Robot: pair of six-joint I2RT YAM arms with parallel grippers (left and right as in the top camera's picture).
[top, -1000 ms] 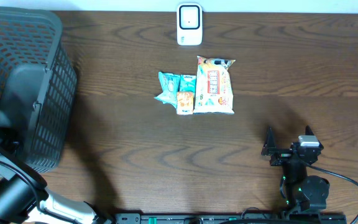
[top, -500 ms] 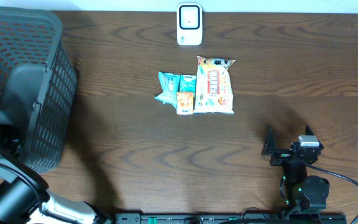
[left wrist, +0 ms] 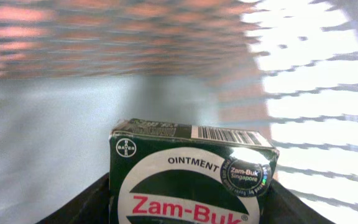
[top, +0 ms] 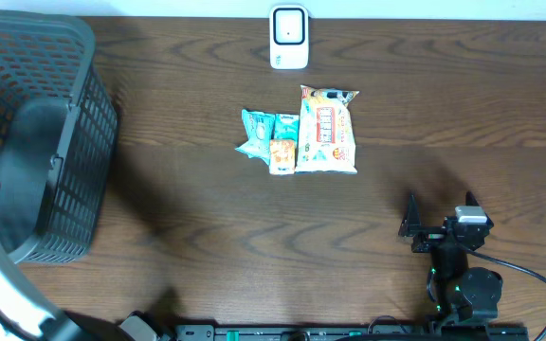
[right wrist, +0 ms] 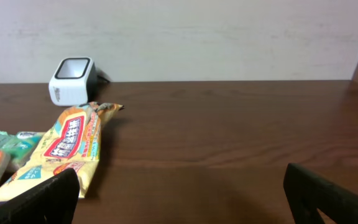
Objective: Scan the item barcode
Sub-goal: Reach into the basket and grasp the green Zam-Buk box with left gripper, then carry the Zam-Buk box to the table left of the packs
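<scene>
**Table (top: 188,237):** A dark wooden top is pictured from above.

**Basket (top: 74,114):** A grey mesh basket is set at the table's far left corner.

**Left gripper (left wrist: 188,193):** It is seen above the basket. Its jaws are closed on a box (left wrist: 191,171), with a dark finger pressed against each side.

**Right gripper (top: 441,210):** It is held near the table's near right corner, with its jaws spread wide.

**Large packet (top: 327,130):** A yellow-and-white snack packet is laid flat at the table's middle.

**Scanner (top: 289,38):** The white scanner is stood at the middle of the far edge. It is just beyond the large packet and well apart from the basket.

**Box:** The box is dark green and lettered "Zam-Buk" and "Ointment".

**Smaller packets:** Two teal packets (top: 256,134) and an orange packet (top: 282,156) are tucked against the large packet's left side.

**Barcode (left wrist: 219,132):** It is shown on the box's upper face in the left wrist view.
</scene>
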